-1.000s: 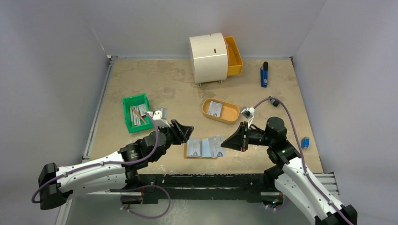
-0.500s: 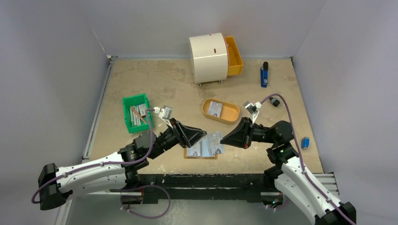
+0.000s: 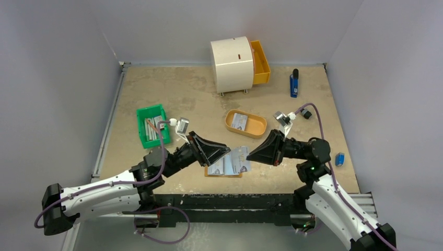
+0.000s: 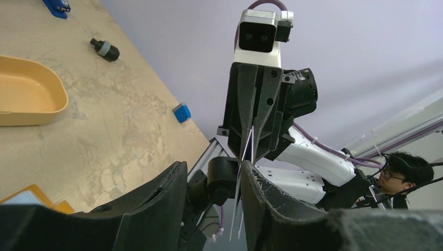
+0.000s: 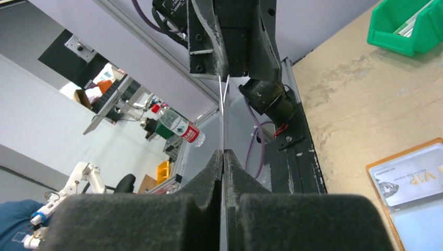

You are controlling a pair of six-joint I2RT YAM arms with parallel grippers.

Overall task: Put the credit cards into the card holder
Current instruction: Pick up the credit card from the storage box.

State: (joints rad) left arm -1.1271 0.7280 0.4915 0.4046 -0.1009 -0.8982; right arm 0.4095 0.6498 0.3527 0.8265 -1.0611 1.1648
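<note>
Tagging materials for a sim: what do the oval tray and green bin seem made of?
Oval tray: probably matte moulded plastic, given its even mustard colour and smooth rounded rim. Green bin: probably rigid plastic, with uniform bright colour and straight moulded walls.

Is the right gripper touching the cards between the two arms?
Touching. The right wrist view shows the right gripper pinched shut on the edge-on cards, with no gap.
</note>
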